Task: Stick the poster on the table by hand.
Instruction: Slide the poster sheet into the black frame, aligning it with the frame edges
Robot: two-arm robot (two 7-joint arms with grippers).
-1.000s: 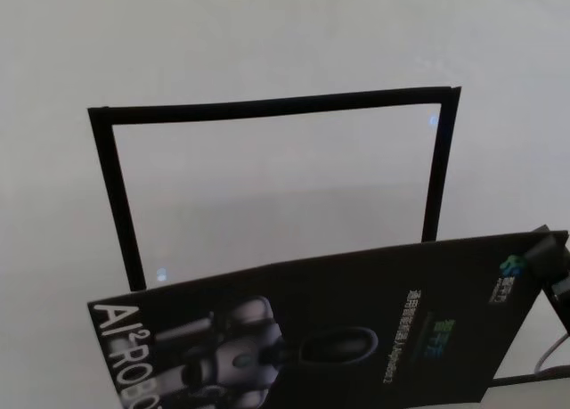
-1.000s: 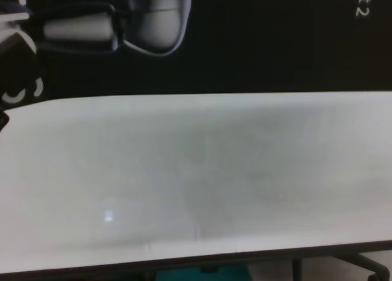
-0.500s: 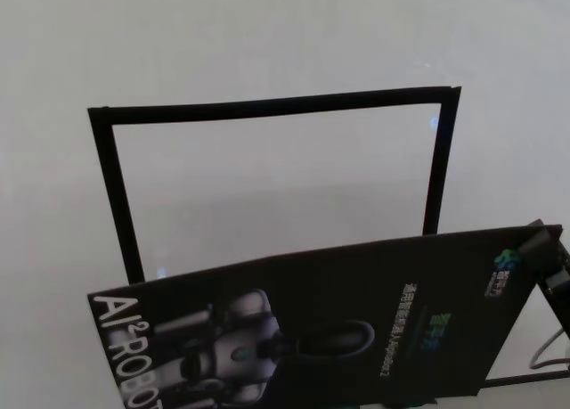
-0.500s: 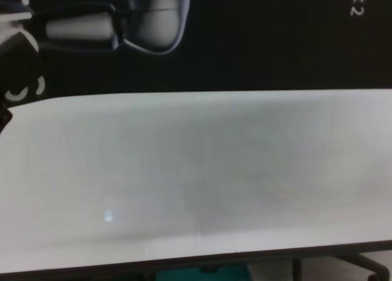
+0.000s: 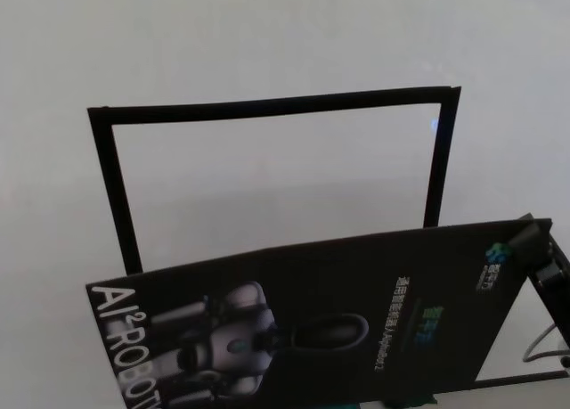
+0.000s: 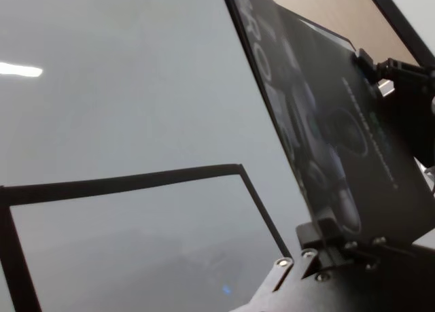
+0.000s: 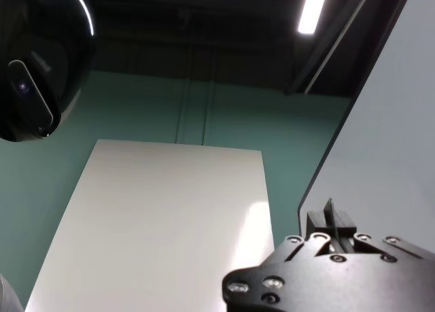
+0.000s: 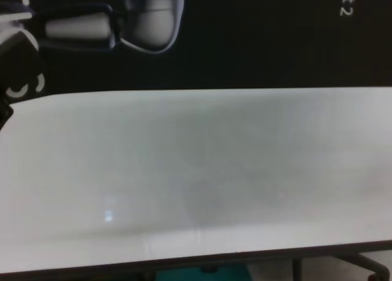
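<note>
The counter (image 5: 267, 44) was a wide white surface, its thin dark near edge visible in the chest view. A black rectangular outline (image 5: 267, 106) was marked on it, with two sides and the far edge showing in the head view.

The poster (image 5: 356, 320) was held clear of the counter, tilted, over the near part of the outline. Its printed face was towards the head camera, showing a silver-grey robot figure and white lettering. In the chest view the poster (image 8: 245, 42) filled the upper part of the picture above the bare counter (image 8: 196, 171).

The right gripper (image 5: 534, 244) was at the poster's upper right corner, its jaws pressed together on that corner. The left wrist view showed it clamped on the sheet's edge (image 6: 380, 71).

The left gripper (image 6: 329, 247) was at the poster's opposite edge, with its jaws pinching the sheet. In the right wrist view, the right gripper (image 7: 329, 220) gripped the poster's thin edge, with the white back of the sheet (image 7: 163, 223) beside it.
</note>
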